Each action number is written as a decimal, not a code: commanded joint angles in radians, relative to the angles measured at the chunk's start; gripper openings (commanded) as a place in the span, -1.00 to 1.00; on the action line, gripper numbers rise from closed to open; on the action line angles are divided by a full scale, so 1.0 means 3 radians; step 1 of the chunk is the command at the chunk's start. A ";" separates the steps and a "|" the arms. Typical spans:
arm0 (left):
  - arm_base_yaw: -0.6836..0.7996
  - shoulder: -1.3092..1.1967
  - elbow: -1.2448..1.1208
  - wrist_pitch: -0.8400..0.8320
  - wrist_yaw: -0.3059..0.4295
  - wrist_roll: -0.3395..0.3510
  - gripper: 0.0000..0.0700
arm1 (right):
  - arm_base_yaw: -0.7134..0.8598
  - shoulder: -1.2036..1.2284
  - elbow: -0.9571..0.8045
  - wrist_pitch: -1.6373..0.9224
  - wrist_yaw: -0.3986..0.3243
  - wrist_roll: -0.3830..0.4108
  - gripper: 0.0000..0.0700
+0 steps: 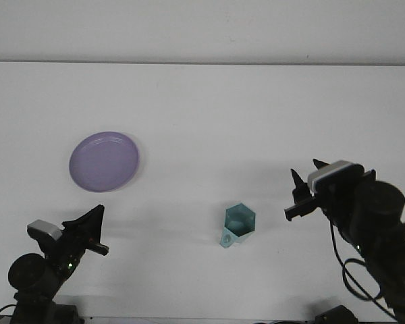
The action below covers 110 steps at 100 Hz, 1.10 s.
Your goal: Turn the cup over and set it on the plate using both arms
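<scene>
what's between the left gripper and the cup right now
Nothing: in the front view, only bare white table lies between the left gripper and the teal cup.

— How is the light looking on your feed?

— I'm getting bright, even light from above; the matte white table (pixel 202 108) is washing out, nearly featureless. The round lilac plate (pixel 104 161) is casting only a thin soft shadow at its lower edge.

— Any blur?

— The small hexagonal teal cup (pixel 239 225) is showing slightly soft. Both black arms are reading as dark shapes, their detail sinking into shadow.
</scene>
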<state>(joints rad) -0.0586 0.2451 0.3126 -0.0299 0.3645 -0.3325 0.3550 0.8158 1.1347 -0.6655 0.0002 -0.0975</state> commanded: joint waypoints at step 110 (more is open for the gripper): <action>-0.2326 0.3758 0.3506 -0.2340 -0.0434 0.0556 -0.09 | -0.0140 -0.2038 -0.2042 0.0936 0.0613 0.0013 -0.04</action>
<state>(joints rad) -0.7303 1.3132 1.3170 -0.7200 0.2379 -0.1707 0.3111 0.2008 0.5133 -0.3985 0.1837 -0.1001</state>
